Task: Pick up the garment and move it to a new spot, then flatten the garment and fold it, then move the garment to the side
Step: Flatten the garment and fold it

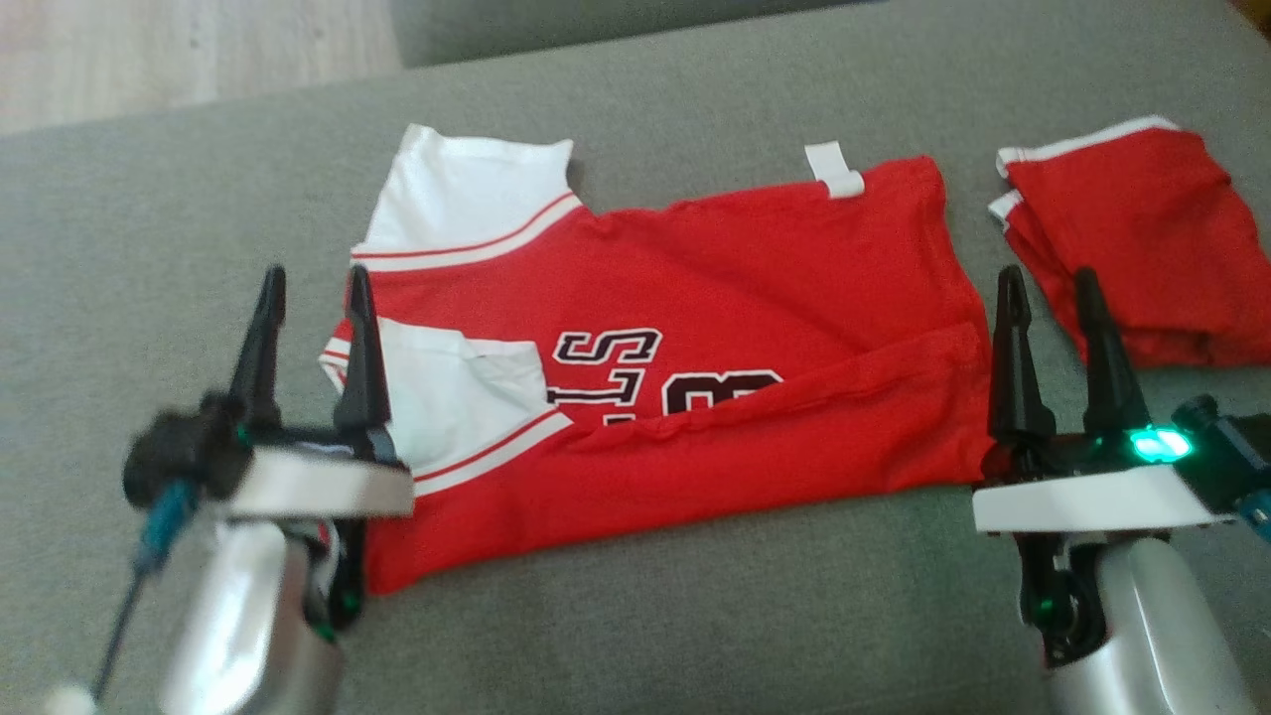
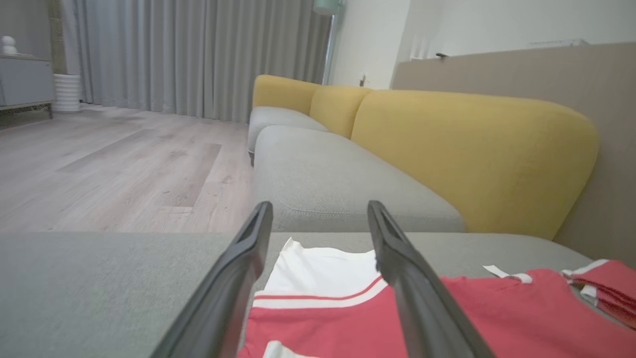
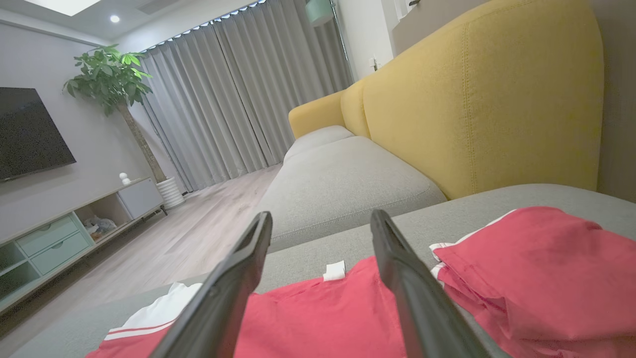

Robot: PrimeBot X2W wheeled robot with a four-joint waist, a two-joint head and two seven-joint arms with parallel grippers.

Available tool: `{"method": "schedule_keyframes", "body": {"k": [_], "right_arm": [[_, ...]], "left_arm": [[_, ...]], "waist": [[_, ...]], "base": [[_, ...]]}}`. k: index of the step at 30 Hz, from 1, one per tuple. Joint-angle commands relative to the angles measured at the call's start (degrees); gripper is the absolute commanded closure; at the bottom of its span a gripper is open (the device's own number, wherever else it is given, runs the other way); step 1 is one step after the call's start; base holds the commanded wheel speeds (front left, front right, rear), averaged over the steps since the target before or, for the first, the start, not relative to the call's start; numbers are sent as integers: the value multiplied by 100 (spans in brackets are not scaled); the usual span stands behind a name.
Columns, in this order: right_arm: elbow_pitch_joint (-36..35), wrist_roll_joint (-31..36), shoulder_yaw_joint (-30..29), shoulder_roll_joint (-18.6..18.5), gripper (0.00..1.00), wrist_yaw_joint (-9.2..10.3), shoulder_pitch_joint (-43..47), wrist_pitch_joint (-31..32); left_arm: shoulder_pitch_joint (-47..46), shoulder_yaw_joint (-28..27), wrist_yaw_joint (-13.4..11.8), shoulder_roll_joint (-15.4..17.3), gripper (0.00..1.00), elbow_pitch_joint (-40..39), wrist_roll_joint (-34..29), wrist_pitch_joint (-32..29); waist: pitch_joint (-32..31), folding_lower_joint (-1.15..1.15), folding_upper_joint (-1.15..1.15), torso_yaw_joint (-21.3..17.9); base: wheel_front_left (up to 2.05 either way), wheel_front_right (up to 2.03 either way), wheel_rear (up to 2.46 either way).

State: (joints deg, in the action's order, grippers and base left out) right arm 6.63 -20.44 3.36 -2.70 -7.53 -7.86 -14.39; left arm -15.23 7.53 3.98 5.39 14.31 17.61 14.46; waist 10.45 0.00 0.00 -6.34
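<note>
1. Hard to read: the black, white-edged lettering on the red jersey [image 1: 755,288] is half buried under a fold of red cloth that rises across it from the lower edge. An "S" and part of a rounded figure show; the rest cannot be made out.
2. The left gripper [image 1: 316,278], lower left of the head view, is motion-blurred at its base. Its right-hand finger stands in front of the nearer white sleeve [image 1: 447,397]. Whether it touches cloth, cannot tell.
3. The second red garment [image 1: 1142,228], upper right, is cut off by the frame's right edge. It has white trim and looks folded; its type is unclear.
4. In both wrist views the jersey runs off the bottom edge between the fingers.
5. Counts: two grippers with two dark fingers each; two red garments; two white sleeves on the jersey, each with a red-and-white striped band; one small white tab [image 1: 834,169] on its upper edge. The right wrist view also shows one potted plant [image 3: 112,74] and one wall television [image 3: 30,132].
6. The jersey lies sideways across the middle of the grey seat cushion [image 1: 149,218], sleeves toward frame left and hem toward frame right. It is mostly flat, with creases along the lower fold.
7. Jaws: both grippers are released, fingers spread wide, nothing between them. The right gripper [image 1: 1050,276] stands at the jersey's right edge, between the two garments.
</note>
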Motion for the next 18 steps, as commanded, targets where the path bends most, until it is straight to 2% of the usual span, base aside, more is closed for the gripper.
{"method": "schedule_keyframes", "body": {"k": [1, 5, 9, 14, 18], "right_arm": [[-261, -44, 187, -18, 0, 4, -309, -60], [-288, -49, 290, -18, 0, 4, -469, -60], [-263, -47, 503, -18, 0, 4, -734, -60], [-308, -96, 750, -18, 0, 4, -1065, -61], [-394, -192, 997, -18, 0, 4, -1223, -61]], "left_arm": [[-749, -107, 89, 347, 0, 29, -69, -212], [-1487, 103, 217, 675, 0, 379, -153, -732], [-2461, 641, 333, 1120, 0, 976, -130, -1598], [-3544, 1676, 348, 1769, 0, 1628, 522, -2539], [-4140, 2064, 349, 2090, 0, 2233, 844, -2790]], "waist": [[231, 0, 0, -139], [437, 0, 0, -267], [687, 0, 0, -490], [1015, 0, 0, -721], [1246, 0, 0, -874]], "base": [[0, 0, 0], [0, 0, 0], [0, 0, 0], [0, 0, 0], [0, 0, 0]]}}
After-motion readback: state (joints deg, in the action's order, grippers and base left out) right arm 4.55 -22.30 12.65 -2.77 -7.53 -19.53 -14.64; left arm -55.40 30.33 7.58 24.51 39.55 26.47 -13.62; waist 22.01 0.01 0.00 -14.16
